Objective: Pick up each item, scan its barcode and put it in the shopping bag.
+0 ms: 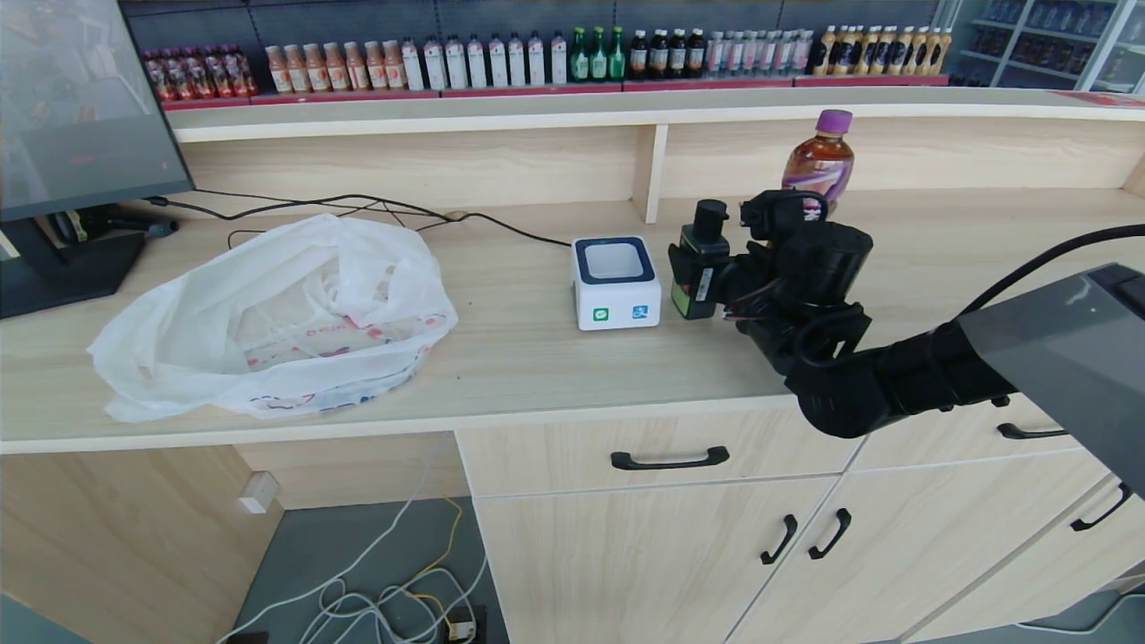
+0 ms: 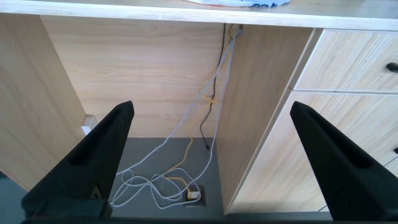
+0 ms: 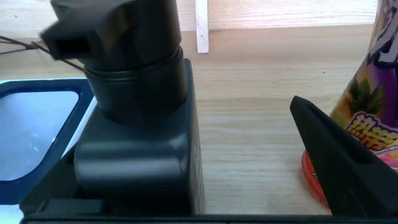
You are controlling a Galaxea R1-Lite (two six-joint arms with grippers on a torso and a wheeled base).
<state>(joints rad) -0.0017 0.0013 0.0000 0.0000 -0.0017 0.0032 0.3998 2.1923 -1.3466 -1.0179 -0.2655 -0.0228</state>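
Beside the scanner: the black bottle (image 1: pixel 699 268) with a green label stands upright, cap up, just to the robot's right of the white scanner (image 1: pixel 615 282), close to its side wall.
Right gripper (image 1: pixel 716 291): open around the black bottle's body, one finger on each side; in the right wrist view one of the fingers (image 3: pixel 336 162) shows dark beside the bottle. Whether the bottle's base touches the counter (image 1: pixel 519 358) I cannot tell.
Left gripper (image 2: pixel 211 112): fingers released and spread wide, holding nothing, higher than the counter top, in front of the recess under the counter, above loose cables (image 2: pixel 161 186) on the floor.
Shopping bag (image 1: pixel 277 313): white, lying open and slumped on the counter, well to the robot's left of the scanner.
Purple-capped bottle (image 1: pixel 820 161): upright on the counter behind the right gripper, apart from the fingers.
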